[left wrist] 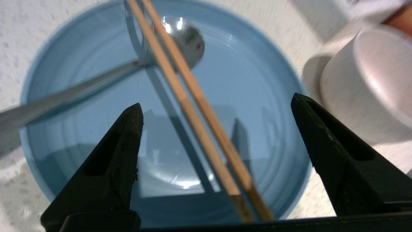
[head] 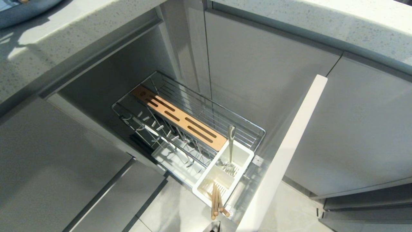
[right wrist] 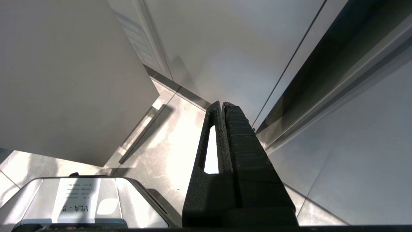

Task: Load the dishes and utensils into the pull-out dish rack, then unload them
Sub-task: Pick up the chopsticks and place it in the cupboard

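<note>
Chopsticks (left wrist: 193,106) and a spoon (left wrist: 80,87) are seen resting across the plate (left wrist: 257,96) on the tabletop, between the spread, empty fingers of the left tool (left wrist: 217,108); the bowl (left wrist: 370,83) stands beside it. An unloading step is judged in hand, since chopsticks (head: 216,201) and a utensil (head: 230,145) are left in the rack (head: 206,109) caddy; those on the plate are to be fetched next, while the right tool (right wrist: 222,106) is parked closed.

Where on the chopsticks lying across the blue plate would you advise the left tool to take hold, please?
Probably mid-length on the chopsticks, from straight above. They lie side by side across the light-blue plate, over the spoon, and seem raised off the plate floor. The open left tool already straddles them; closing across both sticks, below the spoon bowl, should catch the pair together.
</note>
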You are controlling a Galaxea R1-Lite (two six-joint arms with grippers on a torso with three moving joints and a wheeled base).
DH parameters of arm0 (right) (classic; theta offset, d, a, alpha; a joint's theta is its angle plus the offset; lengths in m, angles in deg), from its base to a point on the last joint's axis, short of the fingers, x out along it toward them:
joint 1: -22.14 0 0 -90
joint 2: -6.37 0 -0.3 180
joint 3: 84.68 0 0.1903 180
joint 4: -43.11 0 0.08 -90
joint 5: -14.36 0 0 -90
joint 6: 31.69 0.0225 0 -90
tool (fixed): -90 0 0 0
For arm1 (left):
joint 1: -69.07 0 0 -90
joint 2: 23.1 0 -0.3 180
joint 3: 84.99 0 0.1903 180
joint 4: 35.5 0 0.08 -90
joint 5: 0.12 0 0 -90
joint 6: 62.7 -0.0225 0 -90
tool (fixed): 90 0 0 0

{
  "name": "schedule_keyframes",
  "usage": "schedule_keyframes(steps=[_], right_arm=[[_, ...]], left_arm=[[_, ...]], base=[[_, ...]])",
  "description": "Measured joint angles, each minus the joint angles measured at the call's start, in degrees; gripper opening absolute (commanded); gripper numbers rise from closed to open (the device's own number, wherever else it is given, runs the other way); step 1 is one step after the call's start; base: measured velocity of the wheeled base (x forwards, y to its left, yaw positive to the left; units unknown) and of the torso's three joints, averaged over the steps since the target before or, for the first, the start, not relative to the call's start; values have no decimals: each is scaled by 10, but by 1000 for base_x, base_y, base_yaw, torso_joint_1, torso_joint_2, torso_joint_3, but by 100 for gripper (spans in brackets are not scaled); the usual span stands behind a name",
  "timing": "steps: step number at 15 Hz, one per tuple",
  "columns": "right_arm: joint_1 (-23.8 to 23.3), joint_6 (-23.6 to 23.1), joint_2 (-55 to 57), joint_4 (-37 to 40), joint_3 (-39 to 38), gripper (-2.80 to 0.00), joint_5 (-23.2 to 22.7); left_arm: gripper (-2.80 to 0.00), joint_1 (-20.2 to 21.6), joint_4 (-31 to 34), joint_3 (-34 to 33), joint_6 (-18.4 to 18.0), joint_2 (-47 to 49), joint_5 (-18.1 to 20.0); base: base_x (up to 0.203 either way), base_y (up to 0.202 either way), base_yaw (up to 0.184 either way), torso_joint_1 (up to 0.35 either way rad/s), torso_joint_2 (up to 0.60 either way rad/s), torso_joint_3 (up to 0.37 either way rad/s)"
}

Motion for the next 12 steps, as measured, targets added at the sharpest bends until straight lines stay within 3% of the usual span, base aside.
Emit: schedule_keyframes(steps=[3,12], right_arm=[[0,0,0,0,0,-280,0],[0,0,0,0,0,-280,0]], left_arm=[[0,-3,27,1,1,4,1],[0,-4,25,2,1,16,3]], base=[[0,0,0,0,0,0],[0,0,0,0,0,0]])
